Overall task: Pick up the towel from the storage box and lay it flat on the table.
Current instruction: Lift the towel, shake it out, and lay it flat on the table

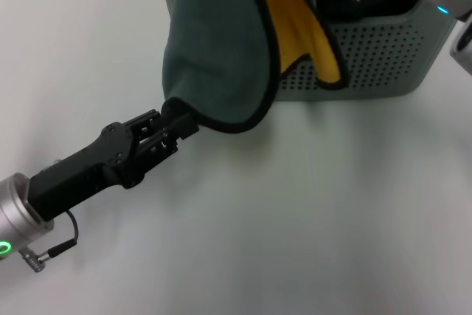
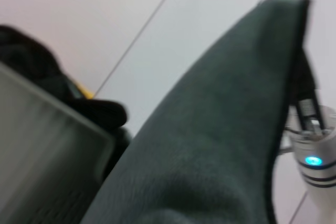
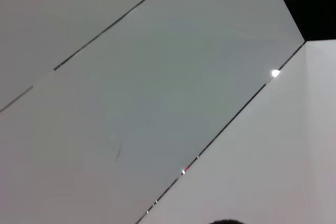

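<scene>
The left gripper (image 1: 179,127) is releasing the towel (image 1: 214,42) corner; pulling may tip the storage box (image 1: 376,57). The right gripper is almost closed.

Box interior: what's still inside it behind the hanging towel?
Above the box rim, something dark shows behind the towel. The towel hides the rest. Left pincer is releasing the towel's lower corner.

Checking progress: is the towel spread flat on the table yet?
No. The towel hangs over the box, left end effector at its corner.
</scene>
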`<state>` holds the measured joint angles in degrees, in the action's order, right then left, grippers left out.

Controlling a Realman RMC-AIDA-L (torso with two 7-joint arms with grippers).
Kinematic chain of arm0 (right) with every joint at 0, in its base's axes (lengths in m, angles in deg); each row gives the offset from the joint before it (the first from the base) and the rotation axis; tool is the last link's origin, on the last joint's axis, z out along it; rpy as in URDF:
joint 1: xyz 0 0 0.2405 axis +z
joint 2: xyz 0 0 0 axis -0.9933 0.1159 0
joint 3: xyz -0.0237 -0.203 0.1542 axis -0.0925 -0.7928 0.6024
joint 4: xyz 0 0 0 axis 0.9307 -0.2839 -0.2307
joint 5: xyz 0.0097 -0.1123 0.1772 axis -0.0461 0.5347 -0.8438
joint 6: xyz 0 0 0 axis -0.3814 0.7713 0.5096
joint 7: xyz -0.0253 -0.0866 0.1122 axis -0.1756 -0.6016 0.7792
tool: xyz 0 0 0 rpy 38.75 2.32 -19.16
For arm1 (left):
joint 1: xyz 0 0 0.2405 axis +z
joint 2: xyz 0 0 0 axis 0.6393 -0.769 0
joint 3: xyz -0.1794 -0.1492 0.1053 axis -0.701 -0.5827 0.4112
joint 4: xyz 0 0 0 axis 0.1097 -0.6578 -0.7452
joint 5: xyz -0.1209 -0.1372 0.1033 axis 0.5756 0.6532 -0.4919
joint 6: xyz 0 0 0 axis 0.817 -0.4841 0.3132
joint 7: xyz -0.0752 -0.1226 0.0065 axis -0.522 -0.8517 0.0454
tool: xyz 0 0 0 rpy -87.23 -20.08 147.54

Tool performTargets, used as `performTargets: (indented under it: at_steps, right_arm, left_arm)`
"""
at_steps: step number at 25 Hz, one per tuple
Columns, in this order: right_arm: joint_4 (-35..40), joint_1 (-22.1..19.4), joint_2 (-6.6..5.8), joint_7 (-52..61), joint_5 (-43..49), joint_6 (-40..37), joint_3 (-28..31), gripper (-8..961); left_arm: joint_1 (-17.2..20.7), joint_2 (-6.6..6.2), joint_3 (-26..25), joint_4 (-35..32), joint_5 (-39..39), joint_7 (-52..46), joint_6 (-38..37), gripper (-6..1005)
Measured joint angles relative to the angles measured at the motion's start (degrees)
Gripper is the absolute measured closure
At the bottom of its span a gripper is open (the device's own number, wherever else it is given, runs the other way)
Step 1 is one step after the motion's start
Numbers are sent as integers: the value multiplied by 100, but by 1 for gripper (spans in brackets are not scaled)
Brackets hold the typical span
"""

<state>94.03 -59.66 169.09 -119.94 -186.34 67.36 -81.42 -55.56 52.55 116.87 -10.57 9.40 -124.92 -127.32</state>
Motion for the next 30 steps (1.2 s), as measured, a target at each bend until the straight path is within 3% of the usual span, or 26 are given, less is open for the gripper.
performTargets:
  at_steps: [6, 13, 21, 30]
  right_arm:
    - [67, 86, -3, -1, 4, -249, -16, 919]
    - [261, 173, -3, -15, 9, -408, -4, 916]
    - [435, 297, -4, -12, 81, -867, -63, 913]
    - [440, 687, 4, -9, 249, -1608, -404, 909]
  left_arm:
    - [136, 181, -17, -176, 68, 881, -208, 602]
    - [219, 156, -35, 208, 75, 1428, 341, 558]
    - [330, 216, -37, 342, 282, 2004, 871, 501]
    - [-341, 257, -31, 2023, 1581, 4904, 588, 415]
